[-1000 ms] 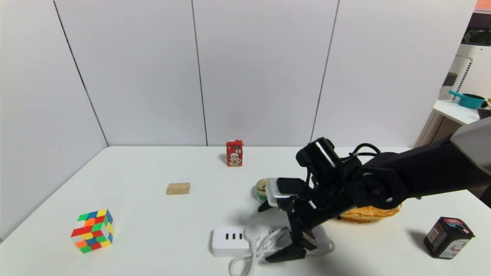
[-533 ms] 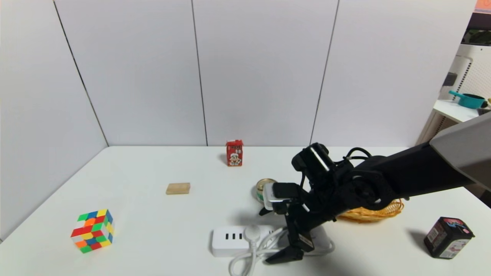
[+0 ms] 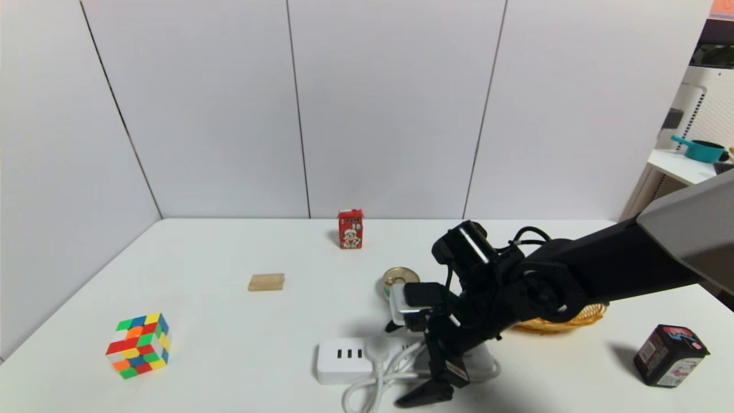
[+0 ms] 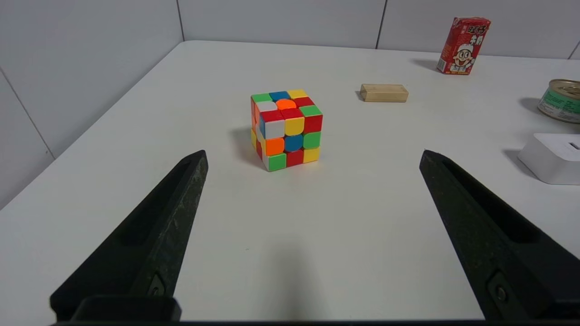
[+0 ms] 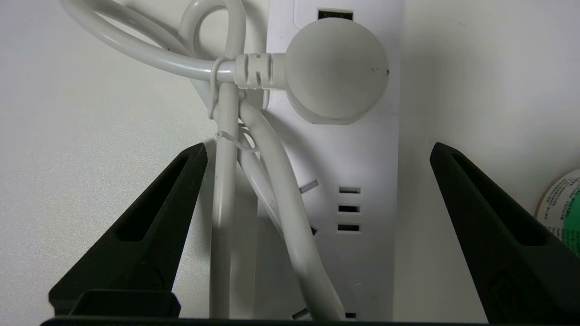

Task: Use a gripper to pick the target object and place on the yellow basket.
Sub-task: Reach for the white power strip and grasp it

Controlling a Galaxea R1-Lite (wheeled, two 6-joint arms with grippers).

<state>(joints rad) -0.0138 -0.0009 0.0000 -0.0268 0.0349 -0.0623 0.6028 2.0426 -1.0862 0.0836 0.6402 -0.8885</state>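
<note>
The strip (image 3: 344, 370) lies on the counter (image 3: 218, 344) at the near side, squarely between the fingers of the right pincer (image 3: 413, 362), which stands spread wide over it and holds nothing; one fingertip is on the near side of the strip and its cord (image 3: 375, 381), the other on the far side, toward the can (image 3: 401, 277), and the basket (image 3: 559, 326) sits to the right, partly behind the arm; the right wrist view shows slots along the strip's top, the plug (image 5: 337, 70) lying over it and thin ties around the cord, details the head view leaves small or covered, while the head view alone has the basket and the black box (image 3: 671, 355) at the right; the left wrist view shows the left pincer (image 4: 312, 156) wide apart and empty near the cube (image 4: 287, 131), a pincer out of sight in the head view
</note>
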